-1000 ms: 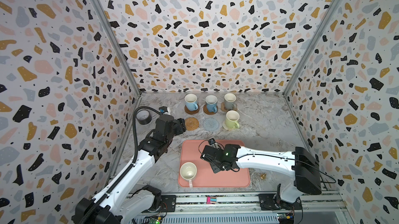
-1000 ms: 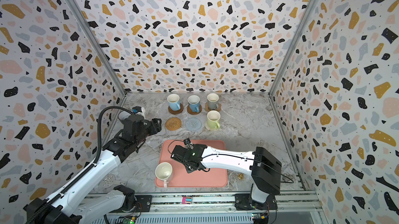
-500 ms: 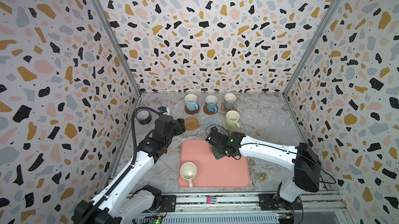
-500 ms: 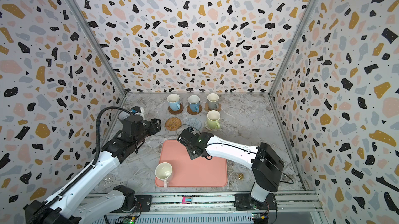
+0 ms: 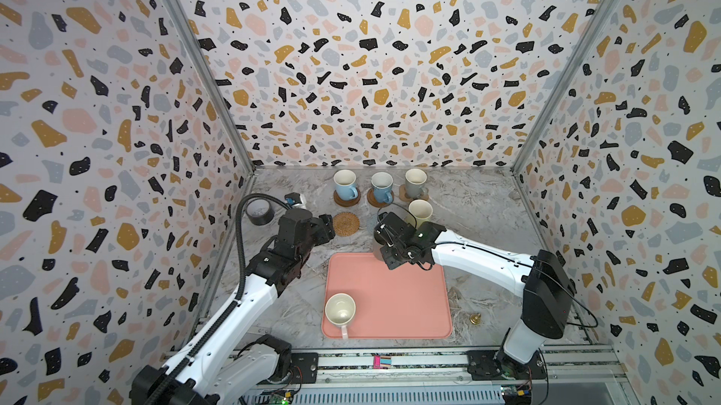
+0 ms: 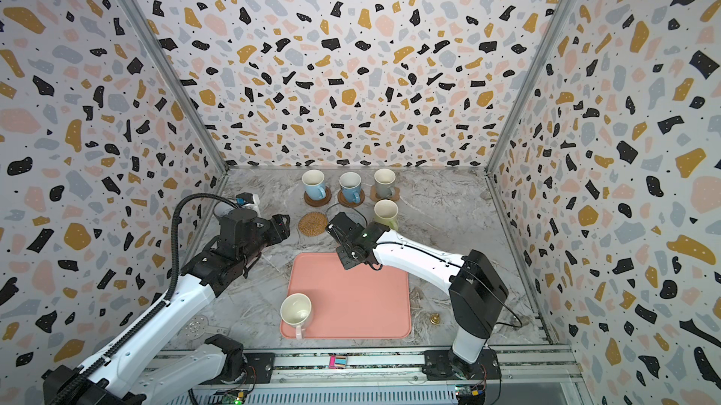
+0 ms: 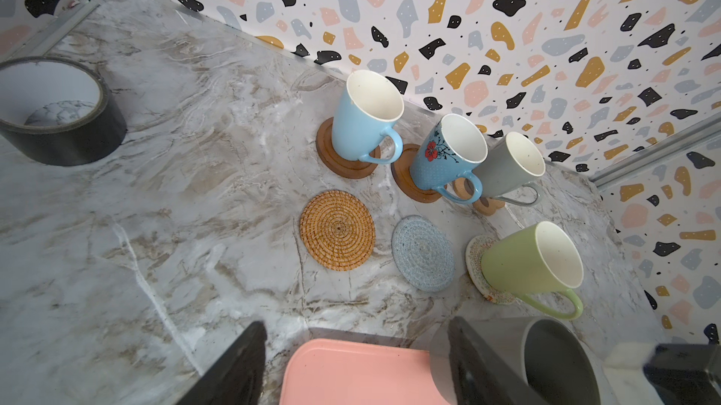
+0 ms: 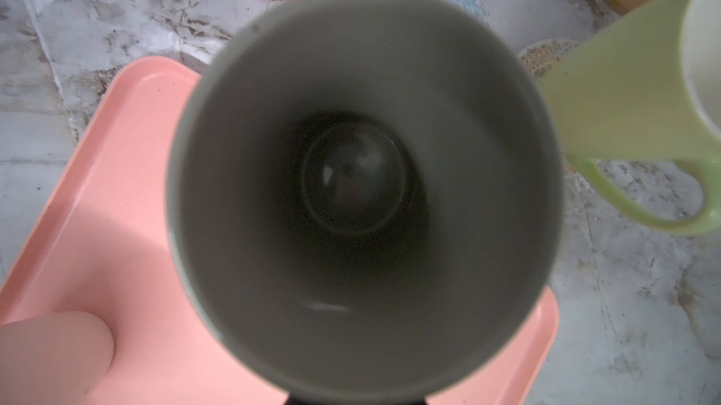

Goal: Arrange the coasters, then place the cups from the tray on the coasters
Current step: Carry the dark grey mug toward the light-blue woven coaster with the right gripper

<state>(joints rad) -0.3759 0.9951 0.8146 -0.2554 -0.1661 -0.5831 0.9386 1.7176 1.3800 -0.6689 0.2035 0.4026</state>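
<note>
Dark grey cup [image 8: 363, 188] in right claw [image 5: 386, 245]

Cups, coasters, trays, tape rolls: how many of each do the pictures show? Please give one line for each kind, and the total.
Cups: 6 (light blue cup, deeper blue cup, grey cup, green cup, dark grey cup, pink cup)
Coasters: 6 (wooden coaster, another wooden coaster, paw coaster, rattan coaster, pale blue coaster, cream coaster)
Tray: 1
Tape roll: 1
Total: 14

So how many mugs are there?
6. On coasters: light blue mug, floral blue mug, grey mug, green mug; in the right gripper, the dark grey mug; on the tray, the pale pink mug.
</note>
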